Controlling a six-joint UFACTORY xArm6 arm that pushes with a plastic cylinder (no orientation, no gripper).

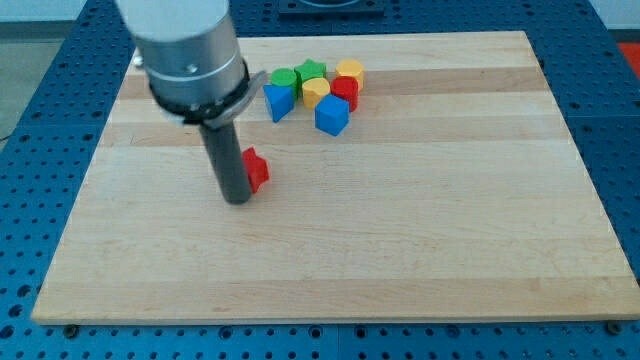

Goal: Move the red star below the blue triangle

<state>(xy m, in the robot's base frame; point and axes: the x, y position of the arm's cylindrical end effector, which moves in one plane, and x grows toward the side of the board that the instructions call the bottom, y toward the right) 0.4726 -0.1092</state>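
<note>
Pale wooden board [400,230] fills most of the scene, resting on a blue perforated bench [610,120] that shows round its edges. On the left half of the board lies the red star [257,169], partly hidden by the rod, so that only its right side shows. It sits nearer the viewer than the blue triangle [279,101] and a little to that block's left, well apart from it. The arm carries no gripper, so nothing is grasped or clamped: it ends in a straight dark rod under a wide grey cylinder [190,55], and the rod's tip [237,199] rests on the board touching or just beside the star's left edge.

Beyond the star, near the far edge, the other blocks crowd together. The blue triangle stands at the left of the cluster. Just behind it is a green block [284,79], with a green star [311,72] to its right. A yellow block [316,91] sits in the middle, another yellow block [349,70] lies at the far right, and a red block [345,92] is just in front of that one. A blue cube [331,115] is the nearest of the cluster.
</note>
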